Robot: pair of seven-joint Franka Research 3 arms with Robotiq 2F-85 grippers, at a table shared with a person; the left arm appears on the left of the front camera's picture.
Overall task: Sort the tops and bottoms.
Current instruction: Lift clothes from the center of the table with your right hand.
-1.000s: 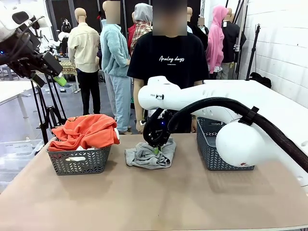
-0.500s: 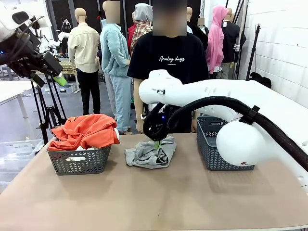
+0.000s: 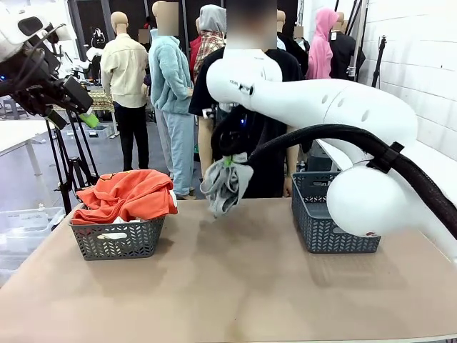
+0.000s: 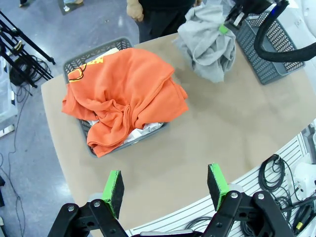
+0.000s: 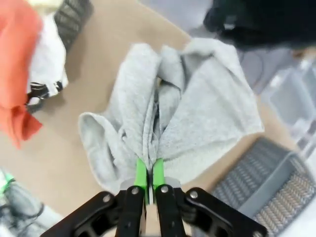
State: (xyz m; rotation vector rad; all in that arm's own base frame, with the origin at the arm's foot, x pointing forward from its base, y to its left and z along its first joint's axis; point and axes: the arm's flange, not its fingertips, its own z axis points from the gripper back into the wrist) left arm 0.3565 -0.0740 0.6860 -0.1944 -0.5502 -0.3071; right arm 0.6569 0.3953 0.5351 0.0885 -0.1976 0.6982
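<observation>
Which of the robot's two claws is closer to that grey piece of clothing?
The right. Its end effector is shut on the light grey garment, holding it above the table. The left end effector hangs open, high up on the orange-filled basket's side.

Left basket (image 3: 118,239) on table (image 3: 228,300) holding heaped garments (image 3: 128,194), right basket (image 3: 332,221) opposite, held garment (image 3: 225,186) hanging above table between them, person (image 3: 246,93) behind.

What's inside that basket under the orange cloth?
The orange-red garment heaps over the left basket. White cloth peeks out beneath it; anything deeper is covered.
</observation>
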